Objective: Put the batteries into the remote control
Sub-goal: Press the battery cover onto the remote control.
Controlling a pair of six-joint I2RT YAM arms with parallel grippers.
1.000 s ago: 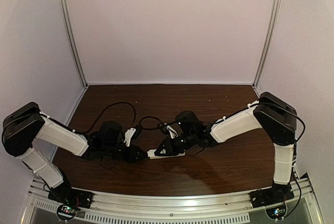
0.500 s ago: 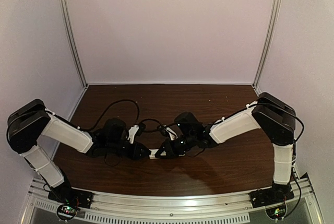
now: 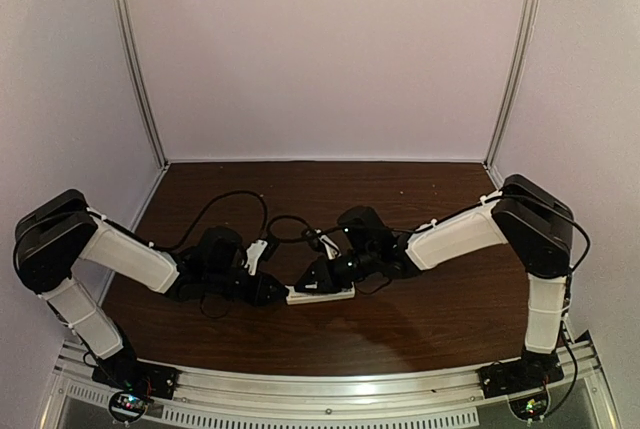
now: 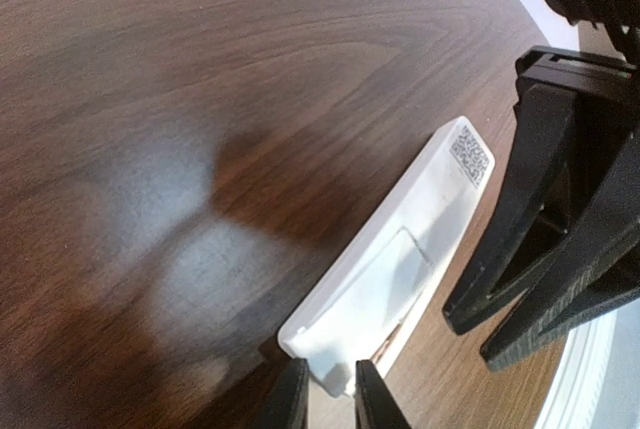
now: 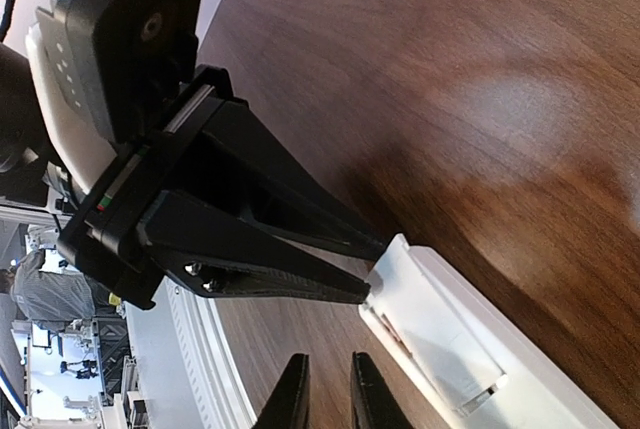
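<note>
left end effector narrow, tips astride the near end of the remote control, grip uncertain; right end effector narrow and empty beside it. flat on the tabletop, it looks light, stiff and slick, so probably best pinched across its long edges.

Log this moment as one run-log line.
remote control: flat on table, back up | left hand: pinching its end | right hand: alongside it, nothing seen held

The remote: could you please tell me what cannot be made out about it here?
Batteries: not clearly visible anywhere; only a reddish sliver along the remote, wrist views.
Button face: turned down to the table, both wrist views.
Top view: remote too small, partly under the right hand.
</note>
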